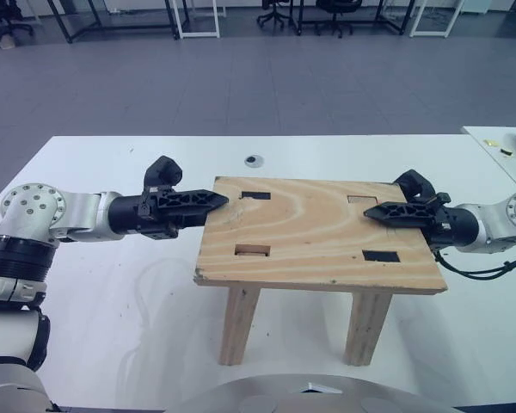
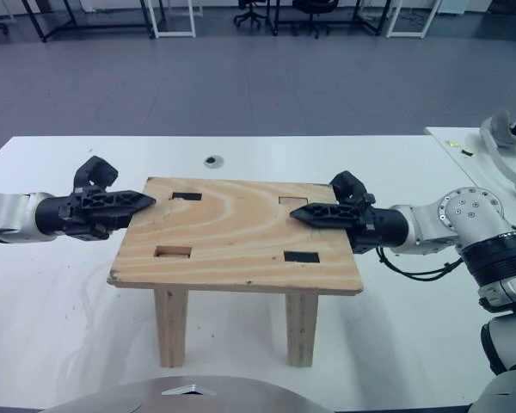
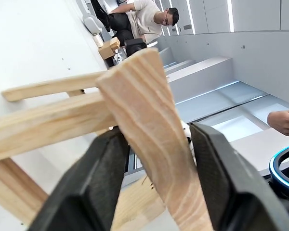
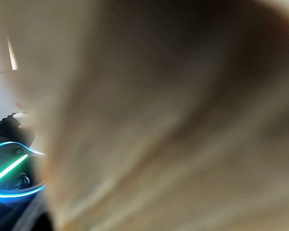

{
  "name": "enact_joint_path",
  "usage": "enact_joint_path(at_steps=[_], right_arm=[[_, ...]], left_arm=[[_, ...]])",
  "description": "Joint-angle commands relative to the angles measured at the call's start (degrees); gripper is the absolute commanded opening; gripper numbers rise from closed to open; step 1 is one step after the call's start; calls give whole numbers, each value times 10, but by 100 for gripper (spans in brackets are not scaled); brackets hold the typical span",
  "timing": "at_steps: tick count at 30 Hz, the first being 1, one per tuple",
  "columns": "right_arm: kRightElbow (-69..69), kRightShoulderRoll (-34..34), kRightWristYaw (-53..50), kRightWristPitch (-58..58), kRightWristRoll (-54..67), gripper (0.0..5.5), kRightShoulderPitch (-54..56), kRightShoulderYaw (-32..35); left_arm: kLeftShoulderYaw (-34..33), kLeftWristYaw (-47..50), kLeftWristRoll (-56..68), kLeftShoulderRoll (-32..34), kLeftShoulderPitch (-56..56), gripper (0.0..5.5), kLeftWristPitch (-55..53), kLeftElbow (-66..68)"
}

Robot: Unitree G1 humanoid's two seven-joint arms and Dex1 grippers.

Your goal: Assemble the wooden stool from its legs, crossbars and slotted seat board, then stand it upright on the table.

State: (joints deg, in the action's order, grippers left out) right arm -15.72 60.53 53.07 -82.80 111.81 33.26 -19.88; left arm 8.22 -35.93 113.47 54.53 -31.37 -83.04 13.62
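The stool (image 1: 314,258) stands upright on the white tabletop (image 1: 112,292), midway along its near edge, with two legs (image 1: 239,325) showing below the seat board (image 1: 314,232). Four rectangular slots (image 1: 252,250) show in the board's top. The left tool (image 1: 217,200) is at the board's far left corner, where it holds the board: in the left wrist view its black fingers (image 3: 91,192) lie close against either side of the wooden edge. The right tool (image 1: 371,211) lies over the board's right side, between the two right-hand slots; whether it is wide or narrow I cannot tell. A small round fitting (image 1: 254,160) sits in the tabletop beyond the stool.
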Motion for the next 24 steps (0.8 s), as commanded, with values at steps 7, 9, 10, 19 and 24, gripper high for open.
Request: enact_joint_path(at_steps=[7,9,10,19,24], right_arm=[[0,12,-93,-16,12,427,-77,155],[9,44,-118,-9,12,464,-113,194],[15,61,-139,2,12,483,-137,215],[118,-163,-310,508,-468,509,-204,366],[-38,-260,-457,778,-775,509,-166,294]], left_arm=[[-87,25,-5,25,22,406,-4,36],[-123,24,-5,46,42,440,1,29],[-149,26,-6,59,61,456,10,14],[-172,197,-628,-108,168,495,535,-137],[-106,256,-826,-201,157,495,701,-43]])
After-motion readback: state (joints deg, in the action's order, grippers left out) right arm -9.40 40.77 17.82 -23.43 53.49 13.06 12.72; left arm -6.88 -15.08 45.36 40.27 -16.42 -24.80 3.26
